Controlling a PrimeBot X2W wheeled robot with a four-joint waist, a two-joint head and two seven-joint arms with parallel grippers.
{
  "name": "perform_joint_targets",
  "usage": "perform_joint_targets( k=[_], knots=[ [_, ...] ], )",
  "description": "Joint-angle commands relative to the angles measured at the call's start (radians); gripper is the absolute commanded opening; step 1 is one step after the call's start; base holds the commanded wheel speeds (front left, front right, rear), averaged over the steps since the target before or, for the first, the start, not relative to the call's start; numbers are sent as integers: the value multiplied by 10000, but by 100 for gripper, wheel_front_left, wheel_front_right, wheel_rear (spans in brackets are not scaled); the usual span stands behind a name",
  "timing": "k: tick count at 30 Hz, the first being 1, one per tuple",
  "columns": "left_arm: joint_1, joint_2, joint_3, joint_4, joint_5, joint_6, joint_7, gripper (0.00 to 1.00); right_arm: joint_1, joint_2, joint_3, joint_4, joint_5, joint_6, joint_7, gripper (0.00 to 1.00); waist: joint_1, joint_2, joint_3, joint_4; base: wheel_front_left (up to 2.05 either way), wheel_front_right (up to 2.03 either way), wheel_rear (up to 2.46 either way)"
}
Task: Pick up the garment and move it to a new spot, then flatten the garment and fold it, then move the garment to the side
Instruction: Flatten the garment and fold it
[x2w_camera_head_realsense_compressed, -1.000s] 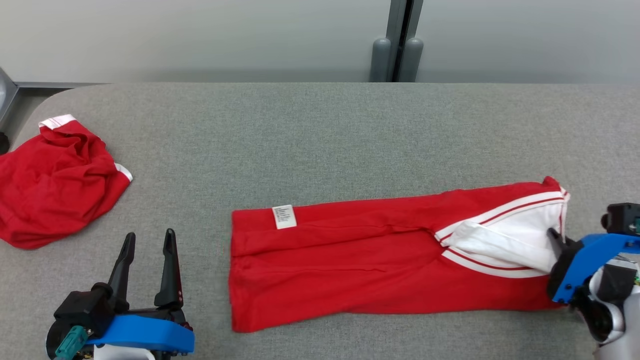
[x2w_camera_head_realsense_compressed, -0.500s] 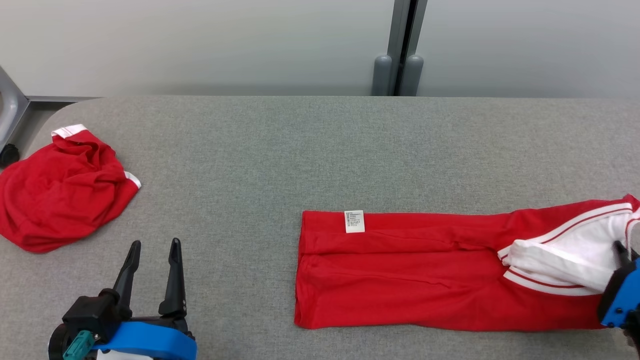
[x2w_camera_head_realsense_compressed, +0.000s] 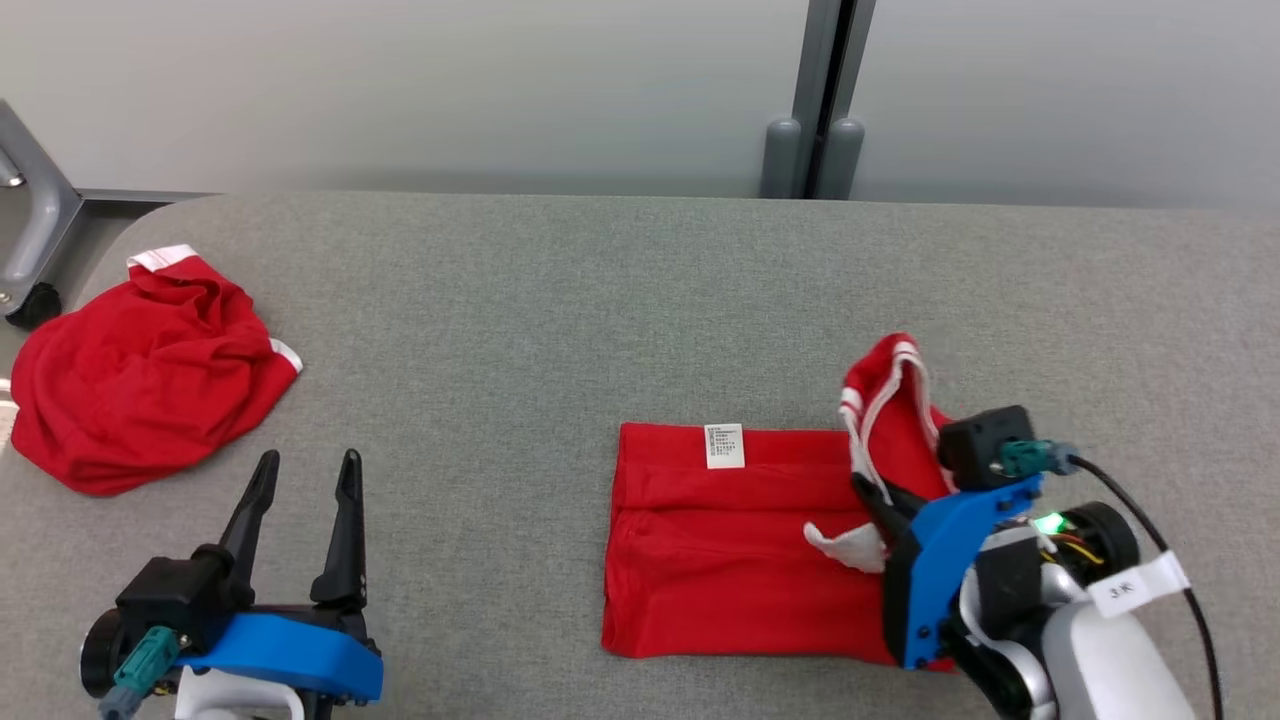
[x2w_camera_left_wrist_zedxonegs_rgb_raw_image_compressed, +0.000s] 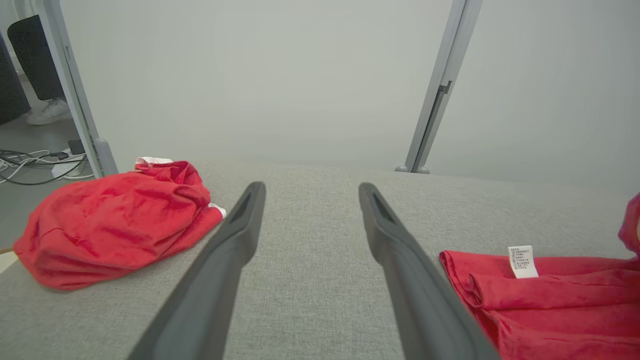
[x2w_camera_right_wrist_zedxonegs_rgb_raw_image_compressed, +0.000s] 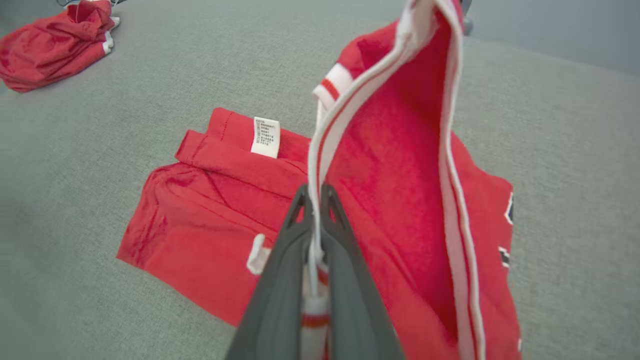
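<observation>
The garment (x2w_camera_head_realsense_compressed: 720, 560) is red with white striped trim and a white label, and lies on the grey table (x2w_camera_head_realsense_compressed: 560, 300). My right gripper (x2w_camera_head_realsense_compressed: 868, 495) is shut on its white-trimmed end, which it holds up above the flat part so the cloth arches back over itself. In the right wrist view the fingers (x2w_camera_right_wrist_zedxonegs_rgb_raw_image_compressed: 315, 192) pinch the white edge, and the garment (x2w_camera_right_wrist_zedxonegs_rgb_raw_image_compressed: 210, 200) spreads out below. My left gripper (x2w_camera_head_realsense_compressed: 305, 475) stands open over bare table at the lower left, well left of the garment. In the left wrist view the left gripper (x2w_camera_left_wrist_zedxonegs_rgb_raw_image_compressed: 311, 189) holds nothing, with the garment (x2w_camera_left_wrist_zedxonegs_rgb_raw_image_compressed: 550, 295) to its right.
A second red garment (x2w_camera_head_realsense_compressed: 140, 380) lies crumpled near the table's left edge, also in the left wrist view (x2w_camera_left_wrist_zedxonegs_rgb_raw_image_compressed: 110, 220). A grey post (x2w_camera_head_realsense_compressed: 820, 150) stands behind the table's far edge. A wheeled frame leg (x2w_camera_head_realsense_compressed: 30, 250), floor cables (x2w_camera_left_wrist_zedxonegs_rgb_raw_image_compressed: 30, 165) and a person's shoe (x2w_camera_left_wrist_zedxonegs_rgb_raw_image_compressed: 47, 112) lie beyond the left side.
My right gripper has lifted the garment's white-trimmed end and carried it left, back over the flat part. The long stretched garment now looks much shorter. The head view has shifted. The left gripper stays open.
</observation>
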Motion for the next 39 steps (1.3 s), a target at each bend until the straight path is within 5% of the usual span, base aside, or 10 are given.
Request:
perform_joint_targets(
  k=[1,15,23,24,25,26,35,39],
  knots=[
    [-213,98,7,-54,18,-12,79,100,-332,28,350,357,208,1,-100,0,0,-1,28,92,0,0,0],
    [-717,148,-333,-14,-8,-202,486,100,-2422,31,3470,3956,2446,3,-955,0,0,-1,197,792,0,0,0],
    [-860,-67,-600,302,-87,-335,408,100,-3379,30,3927,5532,2631,3,-1550,0,0,-1,249,1043,0,0,0],
    [-864,-69,-608,344,-97,-353,391,100,-3406,35,4027,5646,2758,3,-1558,10,0,-1,250,1057,0,0,0],
    [-873,-66,-615,383,-107,-368,365,100,-3449,32,4153,5732,2806,3,-1549,73,0,-1,252,1066,0,0,0],
    [-888,-74,-617,418,-114,-372,343,100,-3486,32,4236,5764,2954,3,-1593,100,0,-1,253,1073,0,0,0],
    [-709,49,-364,455,-283,-191,149,100,-3914,26,4979,4431,5362,3,-2668,100,0,-1,116,800,0,0,0],
    [-494,219,-41,266,-428,-29,59,100,-4061,11,4394,3501,5485,1,-3422,100,0,-1,17,581,0,0,0]
  ],
)
